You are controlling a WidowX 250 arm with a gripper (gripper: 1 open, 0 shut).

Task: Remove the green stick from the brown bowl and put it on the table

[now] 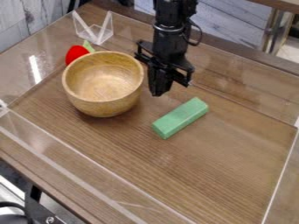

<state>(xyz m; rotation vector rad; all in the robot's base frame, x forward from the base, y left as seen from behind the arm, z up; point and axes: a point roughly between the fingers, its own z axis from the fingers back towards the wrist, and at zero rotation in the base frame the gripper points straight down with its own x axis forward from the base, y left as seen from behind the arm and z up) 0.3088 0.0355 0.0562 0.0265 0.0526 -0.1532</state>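
The green stick (180, 118) is located on the table (176, 179), outside the brown bowl (105, 112), on the right-hand side of the view. The stick is laid flat and oriented diagonally, with its upper end directed to the right and its lower end directed to the left. A gap of bare tabletop is visible between the stick and the bowl. The bowl is positioned on the left side of the table with its opening facing up, and its pale interior is exposed. The gripper (156, 91) is suspended from the dark robot arm (170, 39), which is extended downward from the top of the view. The jaws are pressed together, and no object is seen pinched between them. The fingertips are placed just beside the right rim of the bowl; whether the rim is touched cannot be determined. The stick is not contacted by the gripper. The red ball (76, 54) is situated behind the bowl, at its upper left, and is partly hidden by the rim. A small green item (87, 44) is seen next to the ball. A clear angular object (97, 29) is located farther back. Black cabling (14, 206) is visible at the lower left corner.
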